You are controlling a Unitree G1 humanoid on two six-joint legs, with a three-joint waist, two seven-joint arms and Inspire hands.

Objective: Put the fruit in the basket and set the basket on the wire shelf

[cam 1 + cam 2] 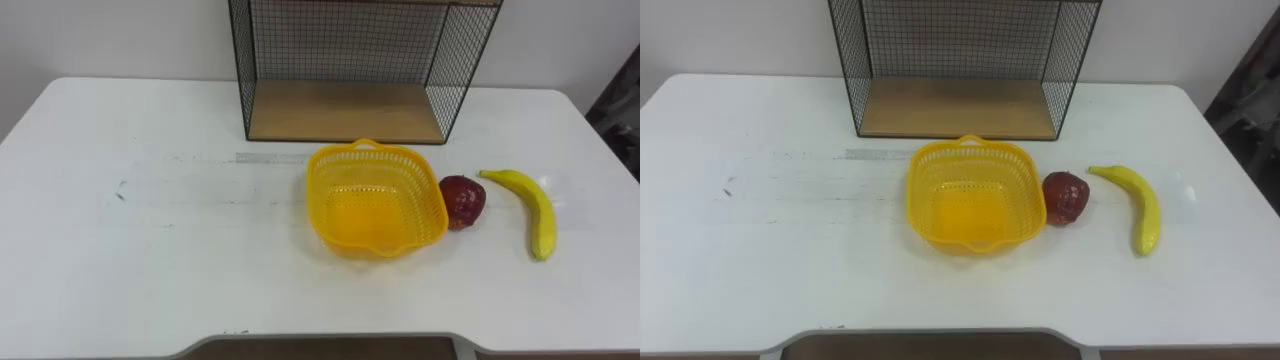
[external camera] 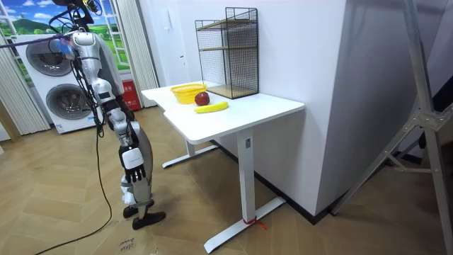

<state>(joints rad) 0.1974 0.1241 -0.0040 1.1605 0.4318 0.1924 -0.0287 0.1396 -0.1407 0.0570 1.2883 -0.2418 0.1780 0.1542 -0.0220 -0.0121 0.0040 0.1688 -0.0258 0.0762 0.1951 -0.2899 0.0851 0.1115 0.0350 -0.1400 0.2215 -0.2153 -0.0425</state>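
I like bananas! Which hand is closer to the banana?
Right, probably. The robot stands back from the table; the banana lies on the side of its right hand, past the basket, farther from the left hand.

A yellow perforated plastic basket [image 1: 376, 203] sits upright and empty on the white table [image 1: 150, 240], just in front of the black wire shelf with a wooden base [image 1: 345, 108]. A dark red apple [image 1: 463, 200] touches the basket's right side; a curved yellow banana [image 1: 533, 209] lies near, further right.

Head eyes close over table [image 1: 150, 250]; far room camera, same table.
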